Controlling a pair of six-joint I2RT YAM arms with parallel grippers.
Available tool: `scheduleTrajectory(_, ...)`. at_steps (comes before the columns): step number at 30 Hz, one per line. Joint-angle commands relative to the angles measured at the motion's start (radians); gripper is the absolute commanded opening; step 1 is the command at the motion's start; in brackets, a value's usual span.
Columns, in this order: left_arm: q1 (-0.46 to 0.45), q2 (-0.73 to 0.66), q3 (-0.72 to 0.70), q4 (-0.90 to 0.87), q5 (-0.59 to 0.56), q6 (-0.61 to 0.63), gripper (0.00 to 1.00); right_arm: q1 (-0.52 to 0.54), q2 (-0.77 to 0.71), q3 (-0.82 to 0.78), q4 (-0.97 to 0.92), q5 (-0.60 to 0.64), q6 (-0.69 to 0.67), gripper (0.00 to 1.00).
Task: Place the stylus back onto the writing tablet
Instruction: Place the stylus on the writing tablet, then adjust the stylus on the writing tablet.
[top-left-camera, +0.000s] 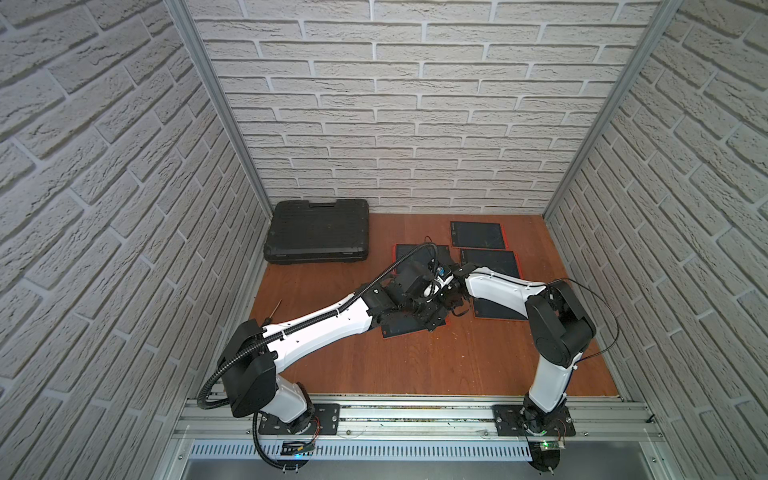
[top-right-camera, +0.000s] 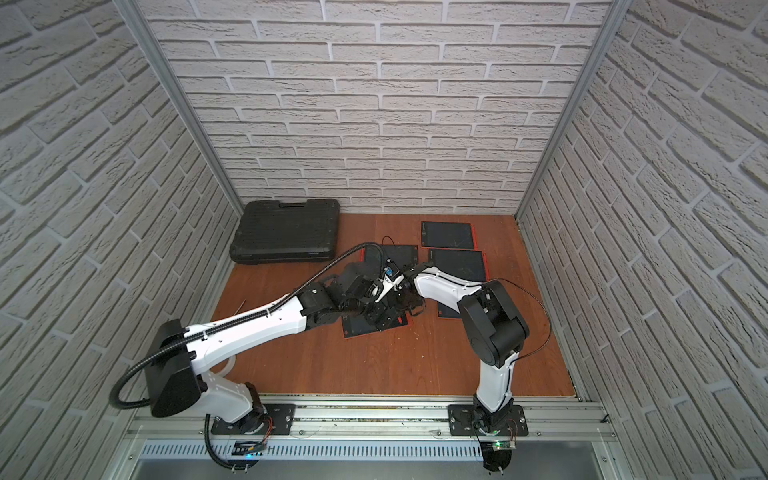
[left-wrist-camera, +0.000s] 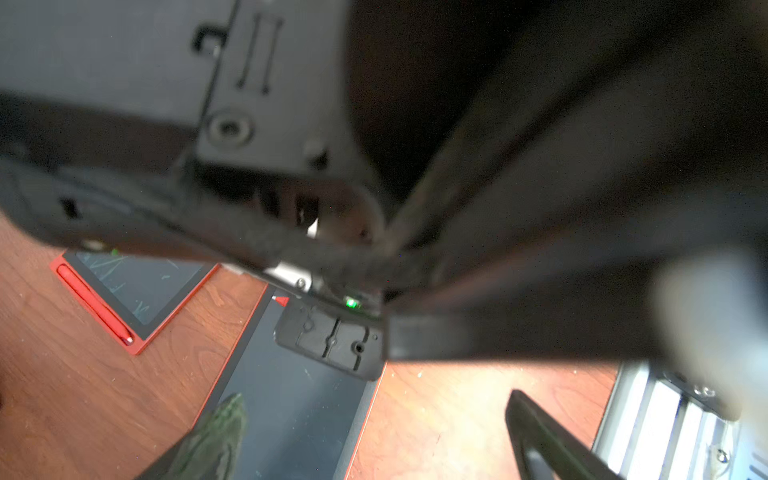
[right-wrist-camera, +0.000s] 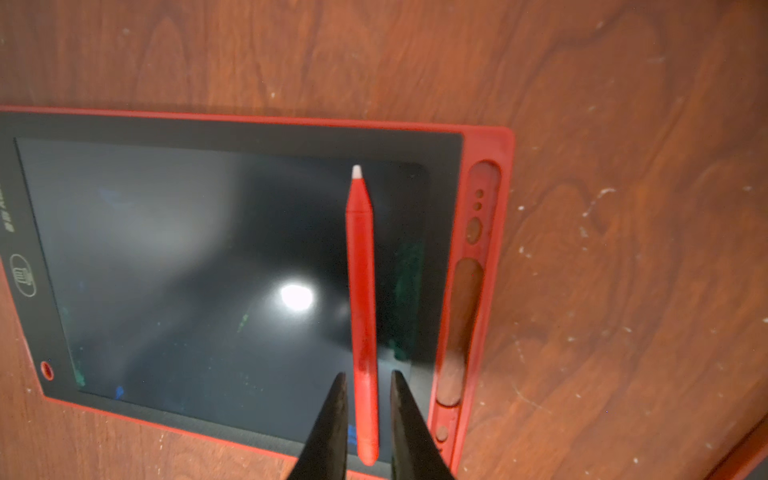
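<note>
Table (top-left-camera: 415, 361), wood, bearing everything below; black case (top-left-camera: 316, 230), shut, at its ten o'clock; spare tablets (top-left-camera: 478, 235), red-framed, at one o'clock; writing tablet (right-wrist-camera: 166, 249), dark screen, near centre beneath my two wrists, its side groove (right-wrist-camera: 461, 332) empty; my left gripper (left-wrist-camera: 374, 399), fingers spread wide, holding nothing; my right gripper (right-wrist-camera: 368, 373), fingers slightly apart, a strip of screen showing either side of the stylus (right-wrist-camera: 361, 291), so clamped on nothing. That stylus, red with white tip, lies on the screen, not in the groove: long axis parallel to the groove, running out at twelve o'clock from my right fingers, which straddle its blunt end. Right arm is nearer. Hidden: both top views lose stylus and tablet under my wrists; left wrist view is mostly blurred black housing; whether the stylus rests flat, I cannot tell.
</note>
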Motion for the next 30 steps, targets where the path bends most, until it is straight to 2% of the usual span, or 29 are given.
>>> scheduleTrajectory(1,-0.008,-0.025,-0.002,0.034,-0.002,0.019,0.97,0.018,0.018,0.033,-0.013,0.038,-0.001,0.20)
scheduleTrajectory(30,-0.020,-0.019,-0.005,0.039,0.007,0.023,0.98,0.072,0.095,0.098,-0.080,0.121,-0.050,0.19)
